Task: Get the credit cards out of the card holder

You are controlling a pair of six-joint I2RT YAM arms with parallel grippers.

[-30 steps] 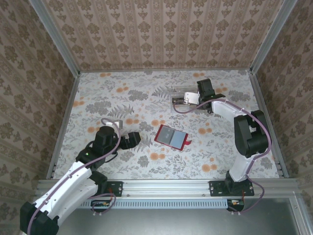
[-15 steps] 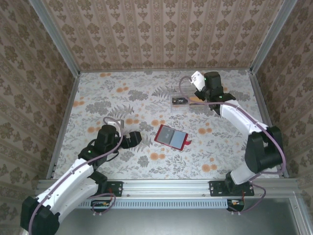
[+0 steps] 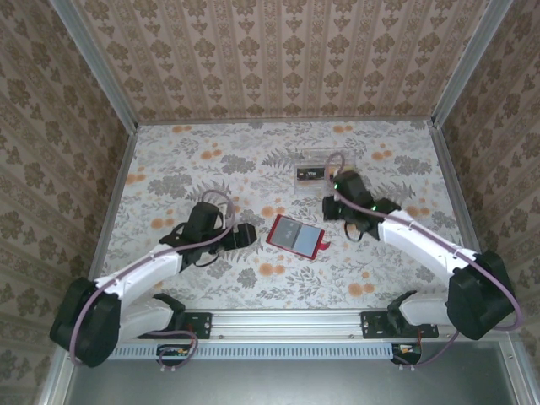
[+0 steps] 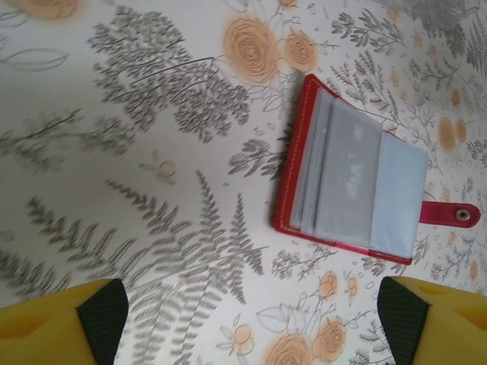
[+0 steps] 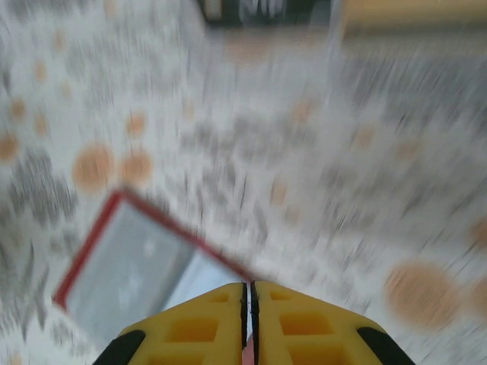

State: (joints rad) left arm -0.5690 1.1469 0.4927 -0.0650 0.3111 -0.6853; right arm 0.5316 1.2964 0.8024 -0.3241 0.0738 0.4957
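Observation:
The red card holder (image 3: 295, 235) lies open in the middle of the table, with grey-blue pockets up and its tab (image 3: 323, 245) pointing right. In the left wrist view the card holder (image 4: 350, 186) shows only a faint 'Vip' mark on its clear sleeves, and the tab (image 4: 450, 214) lies flat. My left gripper (image 3: 250, 234) sits just left of the holder, open, its fingers (image 4: 103, 319) spread wide over bare table. My right gripper (image 3: 332, 213) hovers above the holder's right end, shut (image 5: 249, 285); this view is blurred by motion, with the card holder (image 5: 129, 266) below left.
Two loose cards lie at the back: a dark card (image 3: 309, 175) and a tan one beside it (image 5: 411, 14). Patterned walls and metal rails close in the floral table (image 3: 211, 181) on three sides.
My right arm swung from the cards at the back down to the card holder's right end. The left arm slid right, closer to the holder's left edge. The holder stayed put.

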